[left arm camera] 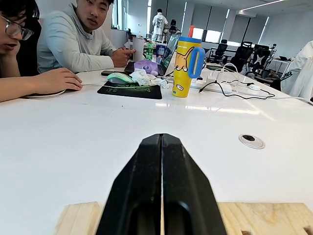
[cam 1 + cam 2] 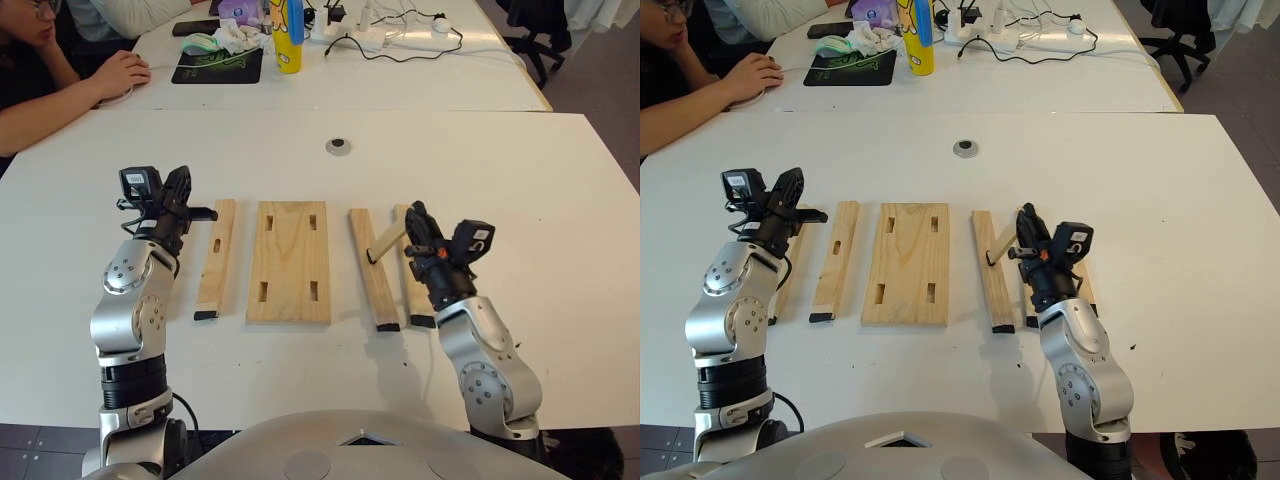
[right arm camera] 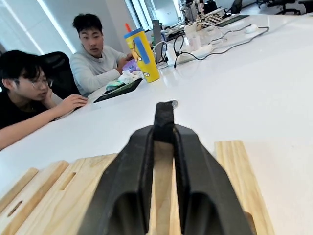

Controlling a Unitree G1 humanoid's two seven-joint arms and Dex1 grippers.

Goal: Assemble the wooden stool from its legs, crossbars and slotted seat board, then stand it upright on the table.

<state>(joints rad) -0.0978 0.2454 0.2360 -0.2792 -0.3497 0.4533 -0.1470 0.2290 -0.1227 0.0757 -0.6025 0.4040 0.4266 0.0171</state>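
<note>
Beside one seat board [image 2: 288,262] lie four legs [image 2: 216,258]; right claw [image 2: 412,228] pinches one crossbar [image 2: 386,242], left claw [image 2: 205,213] closed.

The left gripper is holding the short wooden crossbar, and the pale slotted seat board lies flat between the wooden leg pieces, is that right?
Not quite. The short wooden crossbar is in the right gripper, as the right wrist view shows; the left gripper is shut on nothing. The pale slotted seat board does lie flat between the wooden leg pieces.

Seat board [image 2: 289,262] between legs [image 2: 216,258] — crossbar [image 2: 385,243] in right claw [image 2: 412,218].
</note>
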